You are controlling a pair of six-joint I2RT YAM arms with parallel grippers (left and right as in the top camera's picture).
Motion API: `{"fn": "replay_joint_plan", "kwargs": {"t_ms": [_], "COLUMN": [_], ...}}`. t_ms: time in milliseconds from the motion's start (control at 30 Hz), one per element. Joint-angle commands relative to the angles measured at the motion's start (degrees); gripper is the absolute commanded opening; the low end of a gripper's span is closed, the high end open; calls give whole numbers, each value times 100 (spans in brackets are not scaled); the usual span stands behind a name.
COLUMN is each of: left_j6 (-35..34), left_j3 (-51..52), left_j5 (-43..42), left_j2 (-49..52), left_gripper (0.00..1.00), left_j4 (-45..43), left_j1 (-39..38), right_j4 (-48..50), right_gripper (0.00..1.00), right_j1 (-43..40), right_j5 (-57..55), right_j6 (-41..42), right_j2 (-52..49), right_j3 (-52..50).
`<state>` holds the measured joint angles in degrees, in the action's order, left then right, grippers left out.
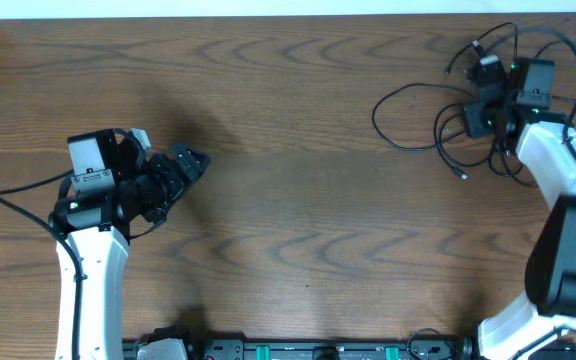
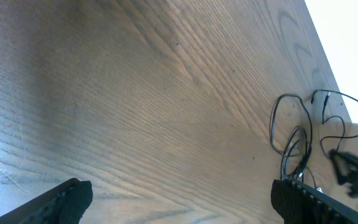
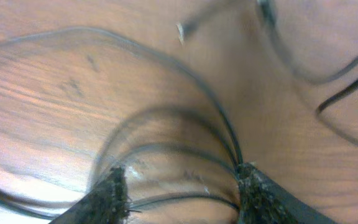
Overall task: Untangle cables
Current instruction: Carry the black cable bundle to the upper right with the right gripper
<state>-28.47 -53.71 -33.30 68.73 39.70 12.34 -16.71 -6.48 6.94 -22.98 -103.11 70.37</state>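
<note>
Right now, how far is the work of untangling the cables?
Done: nothing; the cables lie in a looped bunch, with another cable apart from it. In hand: the right gripper sits over them, jaws apart, strands between, none visibly gripped. To do: all the separating; the left gripper hangs open, far away.

Both arms point(image 1: 88, 285) are white-shelled with black joints, thick black wires point(image 1: 28, 188) and textured black fingers point(image 3: 114, 196).

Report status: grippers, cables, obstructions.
Left gripper open over bare table. Right gripper open, straddling black cables, bunched far right. No obstruction seen.
</note>
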Motion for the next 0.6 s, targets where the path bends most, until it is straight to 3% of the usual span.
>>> {"fn": "replay_joint_plan", "kwargs": {"t_ms": [0, 100, 200, 367, 567], "left_j6": [35, 35, 35, 37, 37], "left_j3": [-42, -42, -42, -42, -42], "left_j5": [-74, -72, -68, -50, -50], "left_j2": [-59, -59, -59, -59, -59], "left_gripper": [96, 96, 96, 96, 96], "left_j4": [15, 15, 15, 15, 15], "left_j1": [24, 24, 24, 24, 24], "right_j4": [181, 638, 1530, 2164, 2155], "right_gripper": [70, 80, 96, 97, 98], "right_j1": [297, 472, 507, 509, 509], "right_j5": [116, 116, 280, 953, 1056], "right_j6": [72, 313, 1082, 1121, 1121], "right_j2": [911, 1609, 2468, 3027, 3182], "right_j3": [61, 61, 61, 61, 61]}}
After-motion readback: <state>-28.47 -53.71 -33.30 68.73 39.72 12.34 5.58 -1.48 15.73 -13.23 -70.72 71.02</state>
